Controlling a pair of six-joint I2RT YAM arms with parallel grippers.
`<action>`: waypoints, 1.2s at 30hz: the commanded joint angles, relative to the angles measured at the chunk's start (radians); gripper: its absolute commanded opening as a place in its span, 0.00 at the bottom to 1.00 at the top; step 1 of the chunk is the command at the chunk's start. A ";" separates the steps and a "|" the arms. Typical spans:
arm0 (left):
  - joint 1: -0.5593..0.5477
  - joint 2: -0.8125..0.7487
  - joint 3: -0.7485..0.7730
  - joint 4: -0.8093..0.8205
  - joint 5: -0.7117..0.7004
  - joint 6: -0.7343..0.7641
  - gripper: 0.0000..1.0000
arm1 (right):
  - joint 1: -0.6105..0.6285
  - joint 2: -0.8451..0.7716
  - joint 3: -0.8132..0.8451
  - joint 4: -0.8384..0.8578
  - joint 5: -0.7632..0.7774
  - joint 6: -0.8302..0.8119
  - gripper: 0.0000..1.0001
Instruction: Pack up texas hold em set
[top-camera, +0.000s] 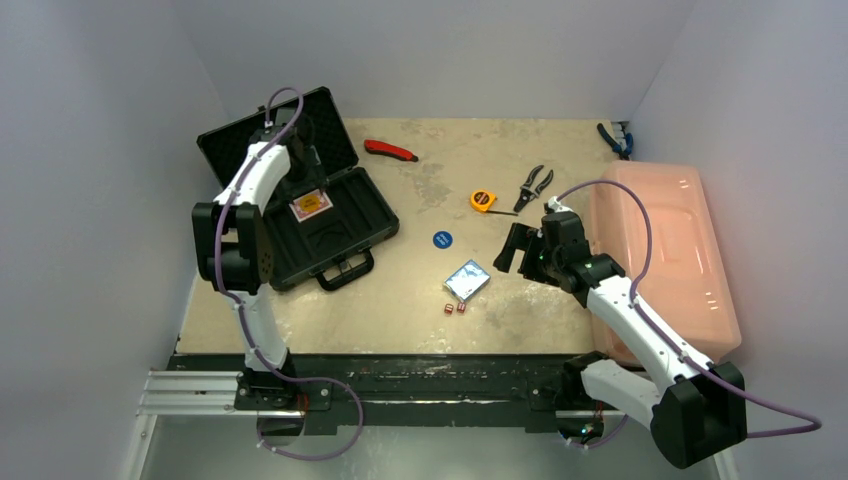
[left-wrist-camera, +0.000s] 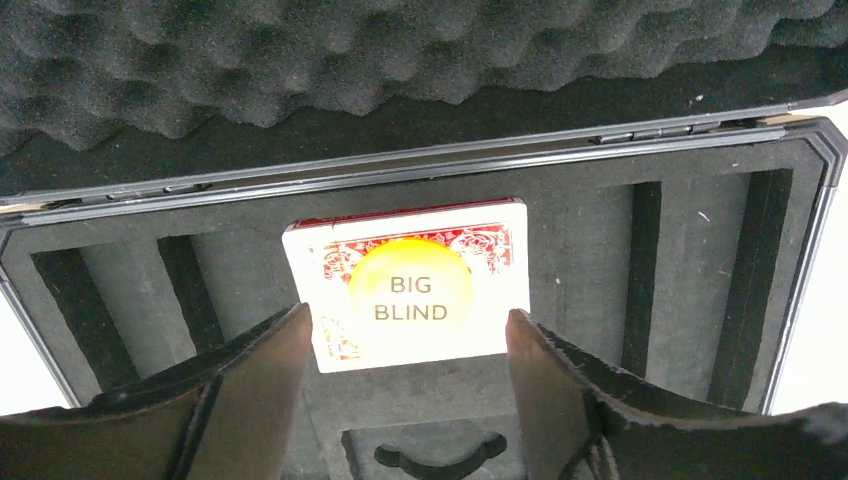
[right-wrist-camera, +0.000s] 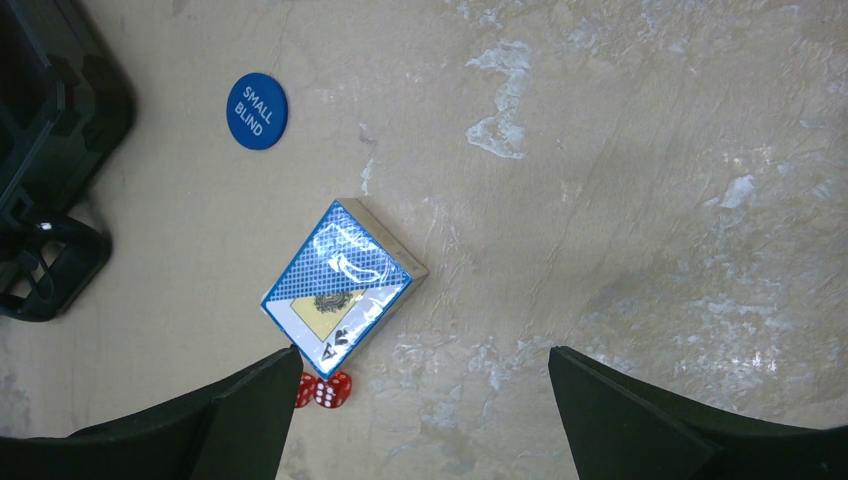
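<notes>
The black briefcase (top-camera: 345, 235) lies open at the left, its foam-lined lid (top-camera: 240, 140) up. The red card deck (top-camera: 311, 206) lies in it with the orange "BIG BLIND" disc (left-wrist-camera: 411, 292) on top. My left gripper (left-wrist-camera: 410, 345) hovers open and empty just above the deck. The blue card deck (top-camera: 467, 280) lies on the table, with two tiny red dice (top-camera: 454, 308) beside it and the blue "SMALL BLIND" disc (top-camera: 443, 240) further back. My right gripper (right-wrist-camera: 420, 390) is open and empty above the table, right of the blue deck (right-wrist-camera: 340, 285) and dice (right-wrist-camera: 325, 391).
A large pink bin (top-camera: 665, 250) stands at the right. A yellow tape measure (top-camera: 483, 200), black pliers (top-camera: 533, 186), a red utility knife (top-camera: 390, 150) and blue pliers (top-camera: 615, 140) lie toward the back. The briefcase handle (top-camera: 345, 272) faces the front.
</notes>
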 joint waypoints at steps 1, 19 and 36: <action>0.014 0.000 -0.008 0.036 -0.020 0.000 0.74 | 0.004 -0.002 -0.005 0.026 -0.007 -0.015 0.99; -0.132 -0.370 -0.243 0.225 -0.002 0.106 0.88 | 0.003 -0.001 -0.005 0.029 -0.001 -0.014 0.99; -0.456 -0.670 -0.502 0.380 0.071 0.234 1.00 | 0.004 -0.002 0.000 0.025 0.017 -0.012 0.99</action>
